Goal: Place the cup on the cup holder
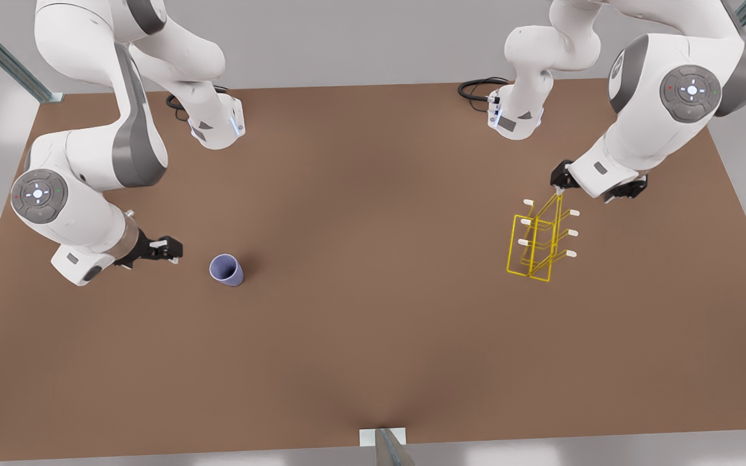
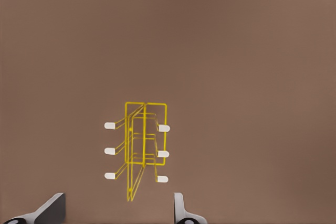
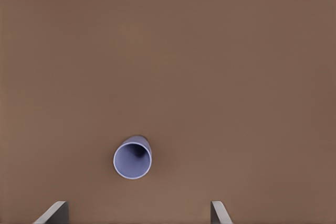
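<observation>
The lavender-blue cup (image 1: pixel 226 269) rests on the brown table (image 1: pixel 373 323) at the front view's left, and its open mouth faces the right wrist camera (image 3: pixel 132 158). My right gripper (image 1: pixel 172 250) hovers just to the front view's left of the cup, open (image 3: pixel 137 212), with nothing between its fingers. At the front view's right stands the yellow wire cup holder (image 1: pixel 537 243) with white-tipped pegs (image 2: pixel 137 148). Above the holder's top hangs my left gripper (image 1: pixel 584 194), open (image 2: pixel 115 211) and apart from the wire.
Both arm bases (image 1: pixel 217 126) (image 1: pixel 515 116) stand at the table's far edge with black cables (image 1: pixel 476 87) beside them. A metal post (image 1: pixel 383 443) sits at the near edge. Bare tabletop lies between cup and holder.
</observation>
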